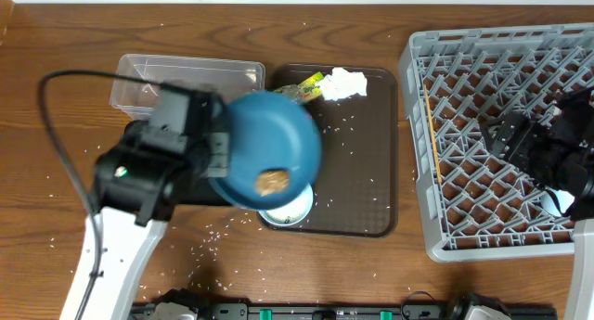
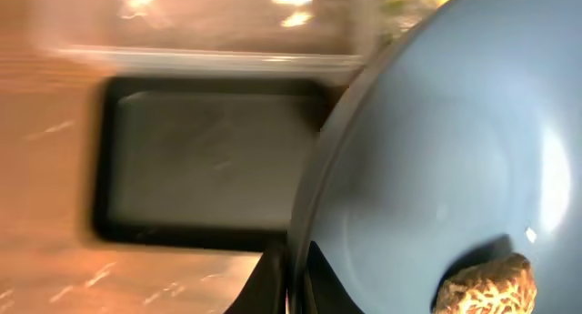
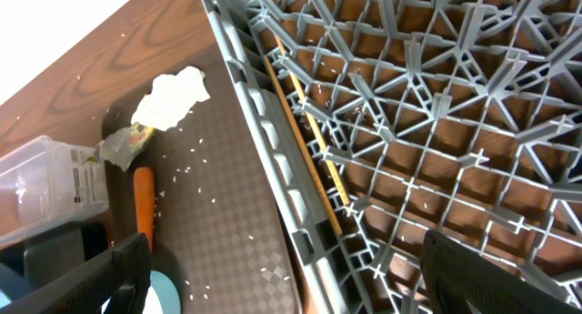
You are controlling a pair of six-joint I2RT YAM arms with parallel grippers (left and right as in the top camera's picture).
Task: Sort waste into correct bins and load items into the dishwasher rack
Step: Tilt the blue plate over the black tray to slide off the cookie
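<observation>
Left gripper is clenching the left rim of the blue plate, its dark fingers pinching the edge at the bottom of the left wrist view. Plate is hanging tilted, raised above the table at centre frame overhead, covering the left edge of the brown serving tray. Brown lump is sitting inside the plate, close to its lower rim; in the left wrist view it is showing at lower right.

Below the plate, a cup with a pale blue inside is peeking out at the serving tray's lower left corner. Black tray is lying on the table left of the plate, mostly hidden under the arm overhead. Clear tub is standing just beyond it, toward the upper left.

Tissue is lying at the top of the serving tray, with the wrapper just to its left. Carrot stick is lying on the serving tray below the wrapper in the right wrist view; overhead it is hidden. Rice grains are lying scattered over the table and serving tray.

Right gripper is hanging over the rack at the right of the frame, jaws spread wide, nothing between them. A thin wooden stick is lying in the rack along its left wall.
</observation>
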